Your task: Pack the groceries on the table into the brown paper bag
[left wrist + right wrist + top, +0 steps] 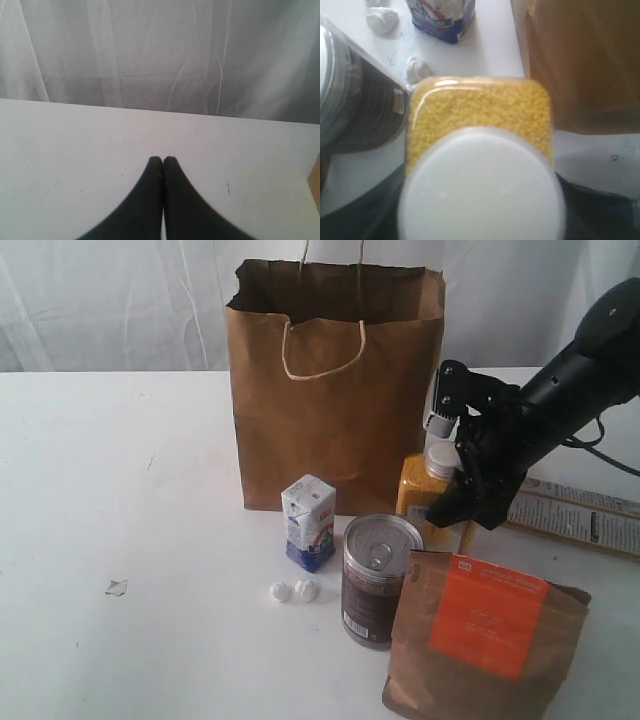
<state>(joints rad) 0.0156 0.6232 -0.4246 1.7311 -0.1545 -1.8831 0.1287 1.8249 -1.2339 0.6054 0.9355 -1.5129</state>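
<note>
The brown paper bag (335, 390) stands open at the back of the table (120, 480). In front of it and to the right stands the white-capped yellow bottle (422, 485), upright. My right gripper (465, 510) reaches down around it, a finger pressed on either side of its body, below the cap (482, 185); it is shut on the bottle (480, 115). A small white-blue carton (308, 522), a dark silver-topped can (380, 580), two small white lumps (293, 591) and an orange-labelled brown pouch (487, 640) stand in front. My left gripper (162, 160) is shut and empty over bare tabletop, out of the exterior view.
A flat printed box (575, 515) lies behind my right arm near the table's right edge. The can (355, 100) stands close beside the bottle, and the bag wall (580, 60) is close on its other side. A chipped mark (117, 587) shows at the left front.
</note>
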